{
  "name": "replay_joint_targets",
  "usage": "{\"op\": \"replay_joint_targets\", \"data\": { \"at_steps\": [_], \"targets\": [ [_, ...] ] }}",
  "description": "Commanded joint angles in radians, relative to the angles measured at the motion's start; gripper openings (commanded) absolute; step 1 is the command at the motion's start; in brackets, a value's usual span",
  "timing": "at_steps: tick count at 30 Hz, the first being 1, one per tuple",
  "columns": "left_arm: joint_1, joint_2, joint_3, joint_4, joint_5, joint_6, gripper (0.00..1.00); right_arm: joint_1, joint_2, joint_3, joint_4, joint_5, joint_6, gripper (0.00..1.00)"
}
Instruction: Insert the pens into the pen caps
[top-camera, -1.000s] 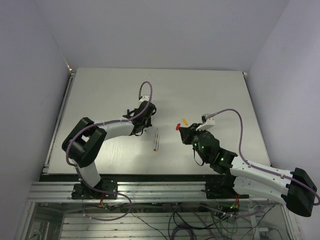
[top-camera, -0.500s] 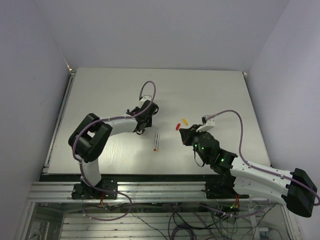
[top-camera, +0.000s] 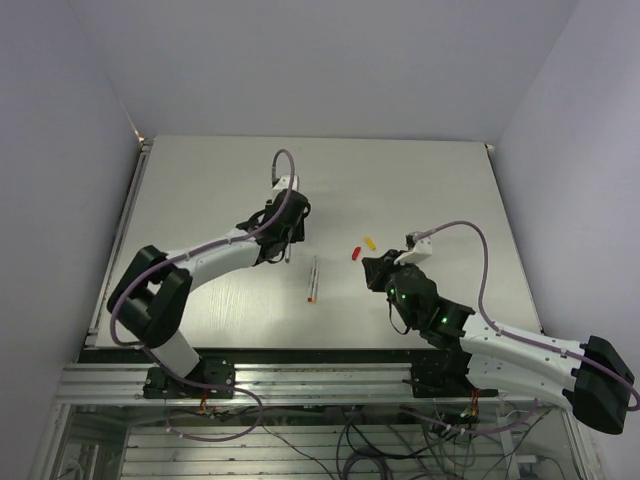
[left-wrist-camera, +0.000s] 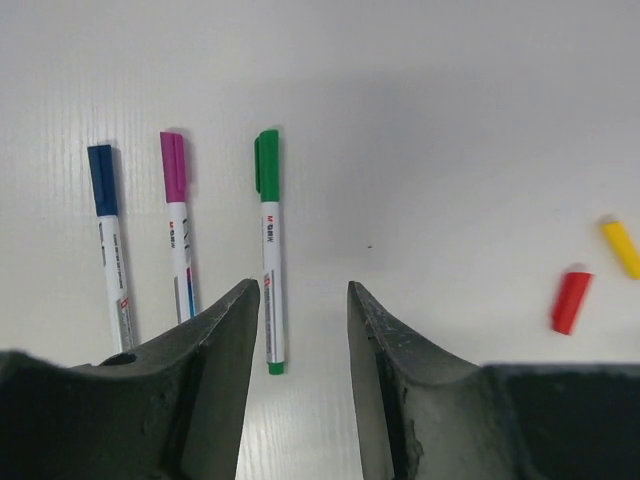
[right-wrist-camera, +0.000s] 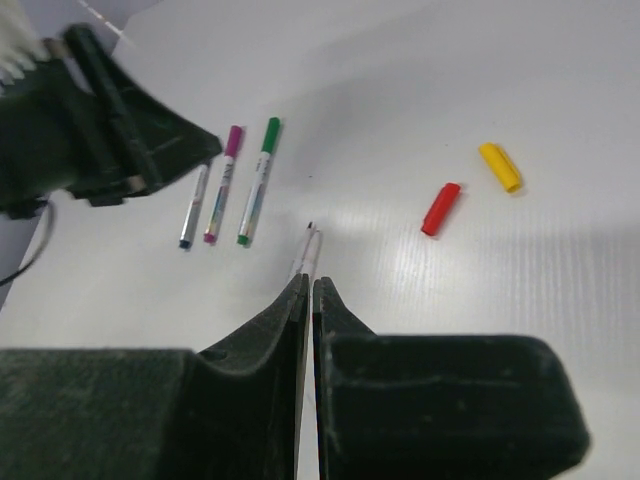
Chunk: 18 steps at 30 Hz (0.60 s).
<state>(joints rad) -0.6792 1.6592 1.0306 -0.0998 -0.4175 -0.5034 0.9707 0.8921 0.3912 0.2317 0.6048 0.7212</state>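
In the left wrist view three capped pens lie side by side: blue, purple and green. My left gripper hangs open above the table just right of the green pen; it also shows in the top view. A loose red cap and a yellow cap lie mid-table, also seen from the right wrist as red and yellow. Uncapped pens lie between the arms. My right gripper is shut, its tips above the table to the right of those pens.
The white table runs to a raised rail on the left and grey walls behind. My left arm's forearm stretches low across the table's left half. The right arm's cable loops over the right side.
My left arm has swung its elbow down and left, and its gripper has shifted slightly up and left. The right gripper and the caps have hardly moved.
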Motion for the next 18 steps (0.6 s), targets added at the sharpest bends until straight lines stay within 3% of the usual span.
{"op": "replay_joint_targets", "data": {
  "at_steps": [1,4,10,18],
  "targets": [
    [-0.041,-0.08,-0.061,0.009,0.042,0.013,0.5,0.002,-0.021,0.001,-0.072,0.116,0.062,0.05],
    [-0.093,-0.112,-0.119,0.01,0.051,0.002,0.5,0.0,-0.037,0.0,-0.124,0.17,0.106,0.06],
    [-0.177,-0.136,-0.178,-0.016,0.049,-0.02,0.51,-0.013,-0.07,-0.004,-0.217,0.236,0.195,0.23],
    [-0.224,-0.1,-0.166,-0.038,0.04,-0.028,0.51,-0.025,-0.043,0.023,-0.273,0.239,0.218,0.22]
  ]
}}
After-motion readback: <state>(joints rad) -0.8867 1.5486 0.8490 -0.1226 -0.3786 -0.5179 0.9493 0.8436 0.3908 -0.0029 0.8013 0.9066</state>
